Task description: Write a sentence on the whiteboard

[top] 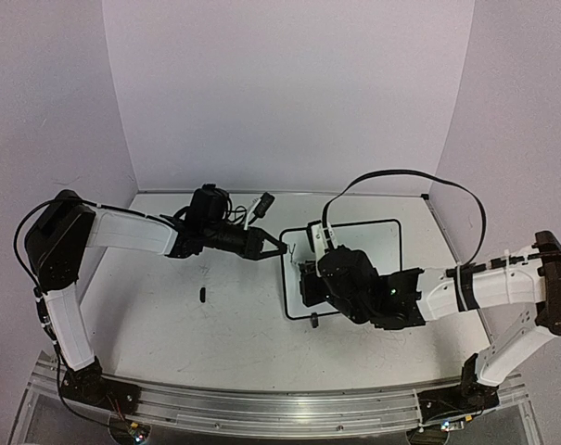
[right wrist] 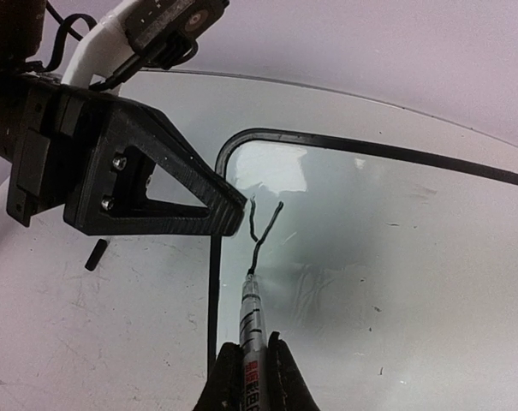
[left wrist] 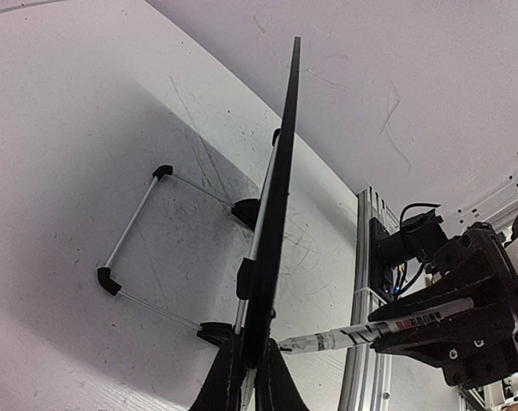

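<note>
Tabletop, whiteboard edge seemingly in left claw

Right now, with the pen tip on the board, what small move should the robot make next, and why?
Probably lift the marker slightly and shift it toward the unwritten area for the next letter. The right gripper holds it with its tip at the foot of a Y-shaped mark near the corner of the whiteboard, whose edge the left gripper clamps.
</note>
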Action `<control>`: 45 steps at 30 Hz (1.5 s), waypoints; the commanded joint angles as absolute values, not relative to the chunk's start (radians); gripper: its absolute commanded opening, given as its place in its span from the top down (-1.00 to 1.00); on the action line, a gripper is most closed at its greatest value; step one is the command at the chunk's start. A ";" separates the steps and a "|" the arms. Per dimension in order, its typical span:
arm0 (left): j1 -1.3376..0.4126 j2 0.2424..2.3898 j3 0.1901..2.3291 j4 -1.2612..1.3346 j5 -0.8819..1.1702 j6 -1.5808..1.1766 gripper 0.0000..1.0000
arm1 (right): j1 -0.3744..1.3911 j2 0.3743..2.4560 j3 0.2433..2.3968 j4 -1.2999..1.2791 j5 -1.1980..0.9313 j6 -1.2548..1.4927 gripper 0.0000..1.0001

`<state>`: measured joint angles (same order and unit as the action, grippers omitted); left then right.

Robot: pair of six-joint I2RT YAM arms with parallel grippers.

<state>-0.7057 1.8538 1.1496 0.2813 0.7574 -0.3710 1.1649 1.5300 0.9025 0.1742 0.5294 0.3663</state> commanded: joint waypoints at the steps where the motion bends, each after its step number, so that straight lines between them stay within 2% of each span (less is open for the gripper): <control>1: -0.700 1.848 1.163 0.304 0.780 -0.396 1.00 | 1.171 1.554 0.890 0.152 0.525 0.394 1.00; 8: -0.699 1.848 1.163 0.304 0.779 -0.395 1.00 | 1.172 1.554 0.902 0.149 0.529 0.394 1.00; 16: -0.699 1.849 1.163 0.304 0.778 -0.394 1.00 | 1.166 1.439 0.888 0.160 0.531 0.379 1.00; 45: -0.700 1.848 1.163 0.305 0.779 -0.394 1.00 | 1.118 1.483 0.883 0.224 0.505 0.359 1.00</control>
